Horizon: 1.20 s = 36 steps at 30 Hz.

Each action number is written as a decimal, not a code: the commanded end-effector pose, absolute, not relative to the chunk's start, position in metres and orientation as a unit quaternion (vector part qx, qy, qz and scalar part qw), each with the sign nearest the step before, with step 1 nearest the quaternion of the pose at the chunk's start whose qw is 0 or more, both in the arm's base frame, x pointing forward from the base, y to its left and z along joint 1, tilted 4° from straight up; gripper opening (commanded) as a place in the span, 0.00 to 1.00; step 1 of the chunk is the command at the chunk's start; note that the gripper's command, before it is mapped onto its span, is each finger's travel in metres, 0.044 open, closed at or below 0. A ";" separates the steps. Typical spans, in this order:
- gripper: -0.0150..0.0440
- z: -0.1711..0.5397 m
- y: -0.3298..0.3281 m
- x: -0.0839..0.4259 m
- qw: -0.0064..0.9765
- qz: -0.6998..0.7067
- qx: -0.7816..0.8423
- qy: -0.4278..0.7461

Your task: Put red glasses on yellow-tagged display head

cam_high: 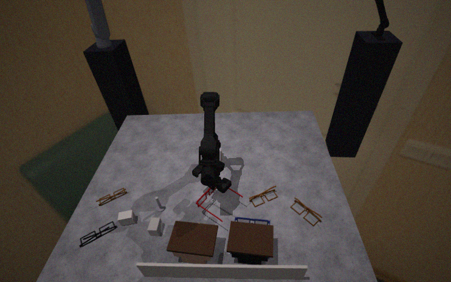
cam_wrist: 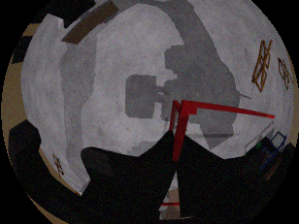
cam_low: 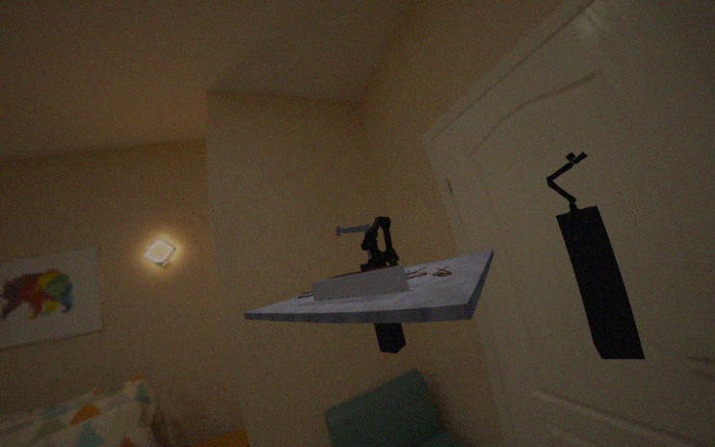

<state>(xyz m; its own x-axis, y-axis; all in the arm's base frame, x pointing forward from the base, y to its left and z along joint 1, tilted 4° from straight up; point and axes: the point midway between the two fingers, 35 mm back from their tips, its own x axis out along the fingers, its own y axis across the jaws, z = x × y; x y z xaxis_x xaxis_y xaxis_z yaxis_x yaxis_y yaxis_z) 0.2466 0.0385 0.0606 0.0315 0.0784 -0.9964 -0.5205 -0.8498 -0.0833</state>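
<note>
My gripper (cam_high: 216,187) (cam_wrist: 173,135) is shut on the red glasses (cam_high: 210,213) (cam_wrist: 233,110) and holds them above the table, behind the two heads. In the top view the temples are open and point toward the front right. Two display heads stand at the front under flat brown tops: the left top (cam_high: 192,237) has a tan part below it, the right top (cam_high: 250,238) a black part. Blue glasses (cam_high: 252,219) show at the back side of the right head. The faces and the yellow tag are hidden, so I cannot tell which head bears it.
A long white board (cam_high: 222,271) stands in front of the heads. Left of them are a white block (cam_high: 125,217), another white block (cam_high: 154,226), a grey peg (cam_high: 157,202), black glasses (cam_high: 98,236) and brown glasses (cam_high: 113,198). Two brown pairs lie at the right.
</note>
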 end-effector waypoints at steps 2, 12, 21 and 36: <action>0.25 0.055 0.039 0.245 0.223 0.679 -0.681 0.163; 0.25 0.047 0.040 0.245 0.223 0.679 -0.681 0.163; 0.25 0.039 0.040 0.244 0.223 0.679 -0.681 0.163; 0.25 0.026 0.041 0.242 0.223 0.679 -0.680 0.163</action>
<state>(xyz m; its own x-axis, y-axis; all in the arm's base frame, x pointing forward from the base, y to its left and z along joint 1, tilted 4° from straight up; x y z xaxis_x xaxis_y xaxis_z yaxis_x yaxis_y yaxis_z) 0.2442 0.0407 0.0299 0.0310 0.0787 -0.9964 -0.5205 -0.8498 -0.0833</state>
